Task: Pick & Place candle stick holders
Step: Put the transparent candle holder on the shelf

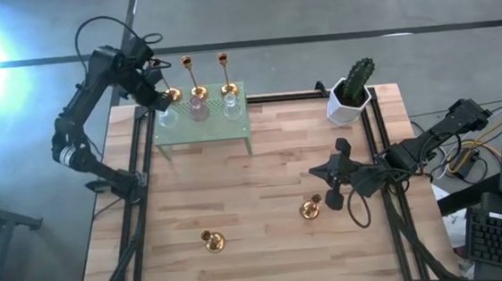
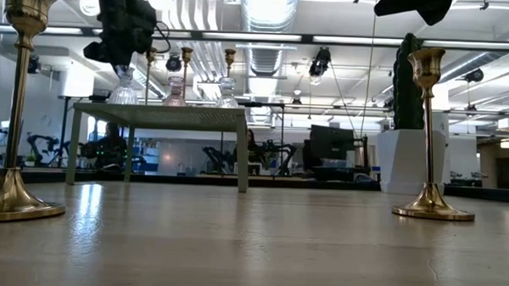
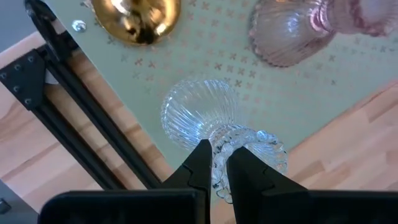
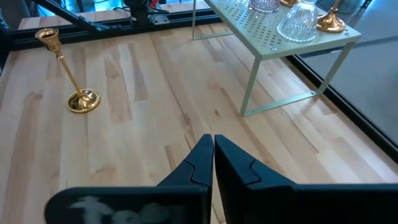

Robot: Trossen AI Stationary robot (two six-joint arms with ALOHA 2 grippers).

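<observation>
A clear glass candle stick holder (image 3: pixel 200 115) sits at the near left corner of a green perforated shelf (image 1: pixel 204 131), with my left gripper (image 3: pixel 216 149) shut on it from above. Also on the shelf stand a pinkish glass holder (image 1: pixel 199 105), another clear one (image 1: pixel 231 101), and three tall gold ones (image 1: pixel 186 67). Two more gold holders (image 1: pixel 212 241) (image 1: pixel 310 209) stand on their round bases on the wooden table. My right gripper (image 1: pixel 328 188) hangs shut and empty over the table's right side, near the right-hand one. My left gripper pinches the clear glass holder's beaded upper end (image 3: pixel 219 163) between its two fingers (image 3: pixel 200 163), coming steeply from above. The holder stands upright below the fingers. Its fluted foot (image 2: pixel 123 96) is at the shelf's top; whether it rests there or hangs just above, I cannot tell.
A white pot with a green cactus (image 1: pixel 352 95) stands at the table's far right. Black frame rails (image 1: pixel 136 167) run along the table's left and right sides. Bare wood (image 1: pixel 254 185) lies between the shelf and the two gold holders.
</observation>
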